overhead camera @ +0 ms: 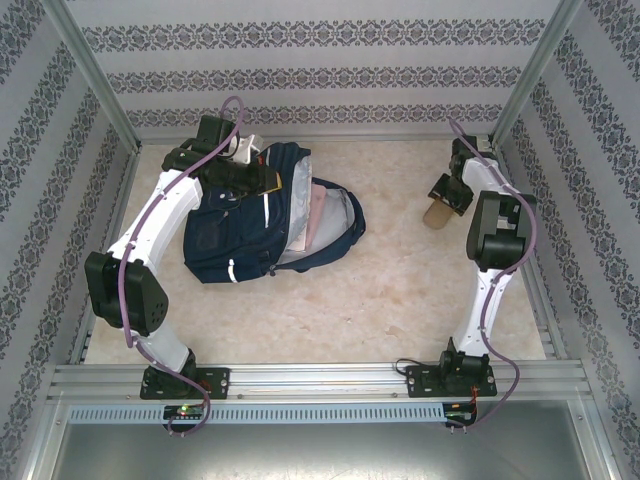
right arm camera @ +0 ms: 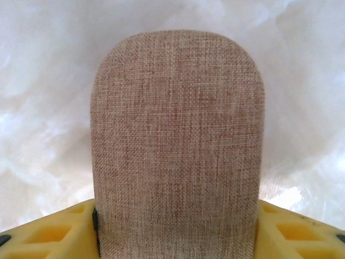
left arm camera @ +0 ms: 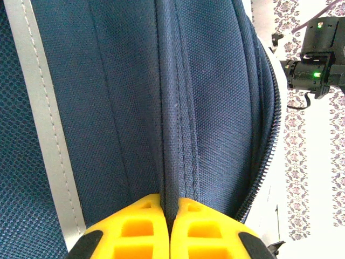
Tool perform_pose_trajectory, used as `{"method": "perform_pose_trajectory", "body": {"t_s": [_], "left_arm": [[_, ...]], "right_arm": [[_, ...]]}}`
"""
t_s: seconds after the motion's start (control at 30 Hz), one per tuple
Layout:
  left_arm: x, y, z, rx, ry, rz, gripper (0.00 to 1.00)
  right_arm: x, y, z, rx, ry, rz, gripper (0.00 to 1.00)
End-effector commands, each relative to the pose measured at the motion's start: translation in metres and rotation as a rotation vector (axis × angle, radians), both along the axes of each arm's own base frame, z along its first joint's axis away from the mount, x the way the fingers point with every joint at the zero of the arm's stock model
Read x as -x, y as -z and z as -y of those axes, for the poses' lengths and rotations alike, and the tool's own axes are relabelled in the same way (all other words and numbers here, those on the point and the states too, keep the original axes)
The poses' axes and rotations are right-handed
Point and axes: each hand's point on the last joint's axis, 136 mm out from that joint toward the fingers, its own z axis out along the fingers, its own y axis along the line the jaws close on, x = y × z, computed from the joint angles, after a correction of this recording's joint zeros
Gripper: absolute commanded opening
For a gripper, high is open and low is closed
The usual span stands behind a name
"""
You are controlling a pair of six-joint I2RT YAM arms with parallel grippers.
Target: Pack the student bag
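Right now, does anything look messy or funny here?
The navy blue fabric backpack lies slumped with its zip gaping and pale lining showing, while the left claw pinches a ridge of its fabric. The tan woven fabric pouch sits far right, between the fingers of the right claw. Nothing looks spilled or torn.

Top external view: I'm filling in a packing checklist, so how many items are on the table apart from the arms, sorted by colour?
Navy blue: 1, the student bag
Tan: 1, the fabric pouch
Total: 2
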Motion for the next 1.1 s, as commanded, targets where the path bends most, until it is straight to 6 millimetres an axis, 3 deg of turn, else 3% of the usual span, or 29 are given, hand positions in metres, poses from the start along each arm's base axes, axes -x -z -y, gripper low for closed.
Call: {"method": "perform_pose_trajectory", "body": {"t_s": [0.0,0.2,0.37,0.57,0.7,0.83,0.93,1.07], "left_arm": [[-0.006,-0.023,0.005,0.014,0.041,0.097,0.0],[-0.007,-0.025,0.005,0.02,0.038,0.104,0.0],[-0.008,-0.024,0.005,0.024,0.03,0.103,0.0],[-0.008,-0.023,0.006,0.031,0.025,0.101,0.0],[-0.008,-0.025,0.005,0.037,0.019,0.103,0.0],[-0.01,-0.03,0.006,0.048,0.013,0.116,0.0],[-0.01,-0.03,0.006,0.051,0.011,0.115,0.0],[-0.009,-0.029,0.006,0.052,0.012,0.113,0.0]], "right_arm": [[0.018,-0.012,-0.013,0.012,-0.047,-0.013,0.52],[0.029,-0.05,-0.059,-0.031,-0.148,0.069,0.51],[0.037,-0.094,-0.129,-0.094,-0.283,0.171,0.52],[0.045,-0.127,-0.229,-0.186,-0.431,0.266,0.52],[0.048,-0.125,-0.285,-0.233,-0.491,0.271,0.51],[0.049,-0.105,-0.32,-0.225,-0.52,0.231,0.5],[0.046,-0.09,-0.331,-0.177,-0.519,0.224,0.5],[0.037,-0.076,-0.326,-0.044,-0.508,0.234,0.51]]}}
